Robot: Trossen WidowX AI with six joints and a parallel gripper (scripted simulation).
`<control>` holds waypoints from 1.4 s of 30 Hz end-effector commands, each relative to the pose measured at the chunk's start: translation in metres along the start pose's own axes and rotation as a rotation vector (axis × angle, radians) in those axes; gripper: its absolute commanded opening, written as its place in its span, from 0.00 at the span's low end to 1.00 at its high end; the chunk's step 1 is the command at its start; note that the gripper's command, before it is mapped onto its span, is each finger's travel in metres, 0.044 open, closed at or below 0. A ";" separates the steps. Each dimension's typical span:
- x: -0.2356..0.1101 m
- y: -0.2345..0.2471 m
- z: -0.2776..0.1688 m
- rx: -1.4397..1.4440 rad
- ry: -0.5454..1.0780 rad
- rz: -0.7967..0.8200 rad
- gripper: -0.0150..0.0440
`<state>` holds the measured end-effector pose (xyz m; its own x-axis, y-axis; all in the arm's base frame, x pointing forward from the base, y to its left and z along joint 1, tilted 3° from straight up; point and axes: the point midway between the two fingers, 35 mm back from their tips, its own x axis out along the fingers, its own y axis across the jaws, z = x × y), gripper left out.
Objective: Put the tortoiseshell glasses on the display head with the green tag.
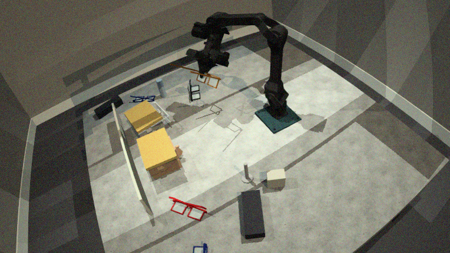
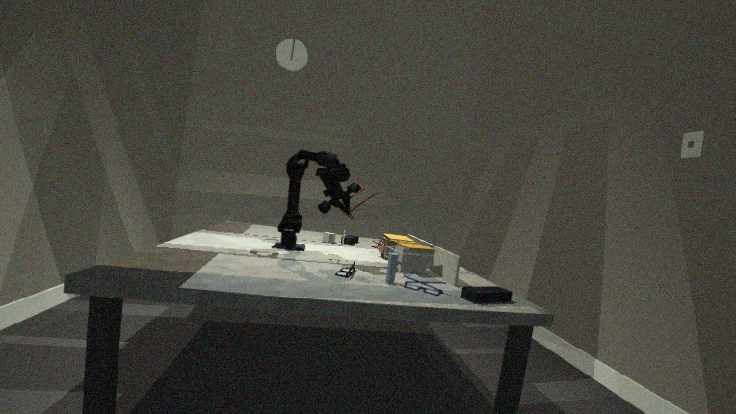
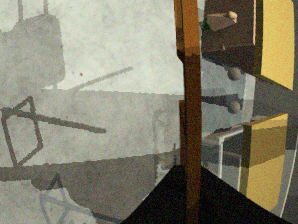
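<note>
My gripper (image 1: 202, 72) (image 2: 344, 207) is shut on the tortoiseshell glasses (image 1: 210, 79) (image 2: 361, 200) and holds them high above the table's far side. One long orange-brown temple runs straight up the wrist view. Two display heads with yellow tops stand at the left: a brown one (image 1: 157, 149) (image 3: 226, 22) and a pale one (image 1: 143, 115) (image 3: 265, 163). A small green spot shows beside the brown head in the wrist view. The glasses hang well to the right of and above both heads, touching neither.
Black glasses (image 1: 194, 90) (image 2: 346, 270), a pale blue cylinder (image 1: 161, 87) (image 2: 392, 267) and blue glasses (image 1: 142, 98) (image 2: 423, 286) lie below. A white panel (image 1: 127, 155) stands behind the heads. Red glasses (image 1: 189, 206), a black block (image 1: 251, 213), a cream cube (image 1: 275, 177) and a peg (image 1: 246, 173) sit nearer.
</note>
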<state>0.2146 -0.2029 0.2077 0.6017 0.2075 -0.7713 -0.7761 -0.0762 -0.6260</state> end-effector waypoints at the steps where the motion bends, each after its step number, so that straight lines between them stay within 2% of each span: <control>1: -0.017 0.006 -0.013 -0.032 0.050 -0.053 0.25; 6: -0.028 0.013 -0.022 -0.051 0.088 -0.083 0.25; 33: -0.023 0.012 -0.018 -0.032 0.071 -0.061 0.25; 42: -0.001 0.006 -0.005 0.033 0.014 0.029 0.25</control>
<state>0.2029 -0.2179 0.2098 0.6228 0.1681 -0.7641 -0.7652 -0.0725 -0.6397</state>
